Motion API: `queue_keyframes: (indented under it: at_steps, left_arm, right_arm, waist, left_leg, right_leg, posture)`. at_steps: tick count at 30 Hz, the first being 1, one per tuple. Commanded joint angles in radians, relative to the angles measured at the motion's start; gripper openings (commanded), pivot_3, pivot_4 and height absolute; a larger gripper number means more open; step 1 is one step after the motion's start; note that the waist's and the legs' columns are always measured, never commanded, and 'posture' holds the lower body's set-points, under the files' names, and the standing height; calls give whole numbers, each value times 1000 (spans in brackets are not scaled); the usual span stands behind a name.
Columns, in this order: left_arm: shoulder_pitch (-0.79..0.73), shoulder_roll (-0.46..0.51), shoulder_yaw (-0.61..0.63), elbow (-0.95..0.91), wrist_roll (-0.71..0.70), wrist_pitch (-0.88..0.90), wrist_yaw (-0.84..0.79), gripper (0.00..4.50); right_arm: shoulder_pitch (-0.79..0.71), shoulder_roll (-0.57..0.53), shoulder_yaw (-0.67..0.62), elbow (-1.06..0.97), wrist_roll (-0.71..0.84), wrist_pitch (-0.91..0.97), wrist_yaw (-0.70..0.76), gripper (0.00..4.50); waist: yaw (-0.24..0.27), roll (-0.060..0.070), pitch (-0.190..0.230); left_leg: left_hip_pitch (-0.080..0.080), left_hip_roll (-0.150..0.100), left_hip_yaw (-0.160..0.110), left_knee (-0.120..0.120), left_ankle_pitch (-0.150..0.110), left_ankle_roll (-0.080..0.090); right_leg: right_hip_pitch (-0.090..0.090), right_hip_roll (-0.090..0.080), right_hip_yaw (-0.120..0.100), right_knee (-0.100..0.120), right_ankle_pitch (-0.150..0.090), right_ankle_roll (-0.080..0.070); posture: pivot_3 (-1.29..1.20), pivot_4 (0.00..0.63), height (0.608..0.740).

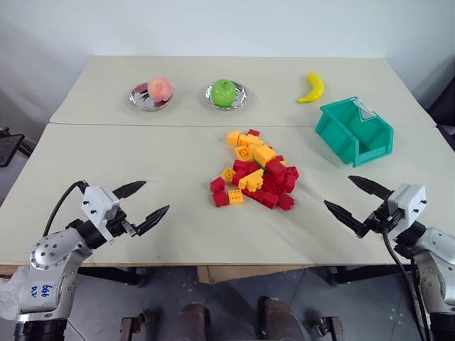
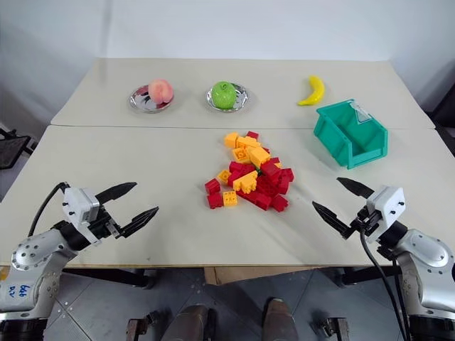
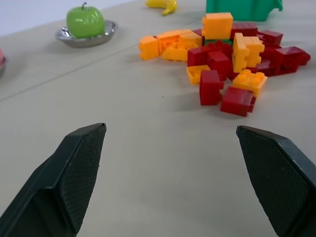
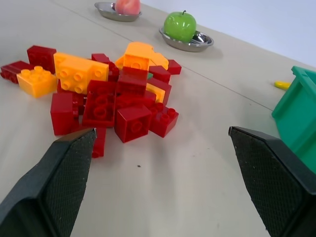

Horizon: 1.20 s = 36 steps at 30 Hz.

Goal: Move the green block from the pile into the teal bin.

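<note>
block: small bright-green studded plastic brick, mostly buried; i judge it light, rigid, slick.
hold: i'd pinch its flat sides.
grippers: left gripper and right gripper gaping, empty.

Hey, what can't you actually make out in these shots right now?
- Green block: nearly buried in the pile; the left wrist view gives just a sliver under an orange brick.
- Bin: cut off by the frame edge in both wrist views.
- Its label tab: too small to read in the head views.
</note>
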Motion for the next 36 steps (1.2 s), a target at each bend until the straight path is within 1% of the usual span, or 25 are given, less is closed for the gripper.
queue_keyframes:
  at_steps: [1,4,6,9,12,13,14,15,16,17,20,22,24,26,29,31,34,36]
  left_arm:
    - [-7,4,14,-16,-2,-9,3,4500]
    - [-24,-12,6,-19,-36,-9,-18,4500]
    - [-33,-4,-7,-33,-73,9,-68,4500]
    - [-27,12,-39,-64,-88,36,-115,4500]
    - [-22,18,-83,-69,-59,16,-154,4500]
    - [-18,18,-104,-69,-42,-1,-171,4500]
    - [-17,16,-119,-68,-35,-12,-185,4500]
    - [-20,13,-128,-66,-31,-17,-191,4500]
    - [-24,10,-131,-63,-32,-19,-192,4500]
    - [-29,8,-134,-60,-35,-19,-193,4500]
    - [-47,-6,-148,-47,-26,-27,-183,4500]
    - [-56,-14,-153,-38,-21,-31,-176,4500]
    - [-65,-24,-159,-32,-11,-37,-167,4500]
    - [-73,-34,-160,-29,-6,-40,-154,4500]
    - [-78,-40,-154,-22,3,-47,-142,4500]
    - [-79,-39,-154,-20,5,-51,-139,4500]
    - [-80,-39,-152,-10,9,-58,-132,4500]
    - [-81,-39,-154,-8,11,-61,-130,4500]
  right_arm:
    - [-9,-9,-25,30,-1,-47,23,4477]
    - [-36,-4,9,18,22,-18,53,4477]
    - [-65,15,54,-36,67,58,60,4477]
    - [-109,35,141,-109,81,165,54,3892]
    - [-163,53,255,-156,22,241,20,2842]
    - [-203,75,312,-170,-4,280,-7,2600]
    - [-244,100,360,-178,-26,318,-35,2197]
    - [-285,121,400,-181,-45,364,-60,1909]
    - [-316,138,427,-180,-61,396,-78,1470]
    - [-349,155,450,-170,-82,417,-96,1166]
    - [-505,243,544,-41,-189,475,-177,93]
    - [-573,277,577,38,-242,467,-195,40]
    - [-658,332,575,155,-283,446,-252,40]
    - [-723,364,570,246,-315,436,-285,40]
    - [-797,361,539,384,-357,388,-327,40]
    - [-818,358,521,433,-362,364,-333,40]
    - [-864,314,452,529,-363,328,-354,40]
    - [-872,296,436,561,-367,310,-351,40]
  waist:
    - [-2,0,0]
    - [-5,0,0]
    - [-6,0,0]
    - [-7,1,0]
    - [-2,0,0]
    - [-3,0,0]
    - [-4,0,0]
    - [-4,1,0]
    - [-6,1,0]
    - [-6,1,0]
    - [-6,1,0]
    - [-8,1,0]
    - [-6,1,0]
    - [-8,1,0]
    - [-7,1,0]
    - [-8,1,0]
    - [-13,1,0]
    - [-13,1,0]
  left_leg:
    - [0,0,0,0,0,0]
    - [0,0,0,0,0,0]
    - [0,0,0,0,0,0]
    - [1,2,1,0,0,-1]
    - [0,2,0,0,0,-1]
    - [0,2,0,0,0,-1]
    - [0,2,0,0,0,-1]
    - [0,2,0,0,0,-1]
    - [0,2,0,0,0,-1]
    - [0,2,0,0,0,-1]
    - [-2,2,0,0,0,-2]
    - [-2,2,0,0,0,-2]
    - [-3,2,0,0,0,-2]
    - [-3,2,2,0,0,-2]
    - [-4,2,3,-1,0,-2]
    - [-4,2,4,-1,0,-2]
    - [-4,3,5,-1,0,-2]
    - [-3,3,6,0,0,-2]
  right_leg:
    - [0,0,0,0,0,0]
    - [0,0,0,0,0,0]
    - [0,0,0,0,0,0]
    - [0,1,0,0,0,0]
    - [0,1,0,0,0,-1]
    - [0,1,0,0,0,-1]
    - [0,1,0,0,0,-1]
    - [-1,1,0,0,0,-1]
    - [-2,1,0,0,0,-1]
    - [-2,1,0,1,0,-2]
    - [-5,1,0,1,0,-3]
    - [-6,1,0,2,0,-3]
    - [-8,1,-1,4,0,-3]
    - [-10,1,-2,5,0,-4]
    - [-12,0,-5,7,0,-5]
    - [-12,0,-6,8,0,-5]
    - [-12,0,-6,7,0,-5]
    - [-12,0,-7,8,0,-5]
  posture:
    - [0,150,740]
    - [0,150,740]
    - [0,150,740]
    - [0,150,740]
    - [0,150,740]
    - [0,150,740]
    - [0,150,740]
    - [0,150,740]
    - [0,150,740]
    - [0,150,740]
    - [0,150,740]
    - [0,150,740]
    - [0,150,740]
    - [0,150,740]
    - [0,150,740]
    - [0,150,740]
    - [0,150,740]
    - [0,150,740]
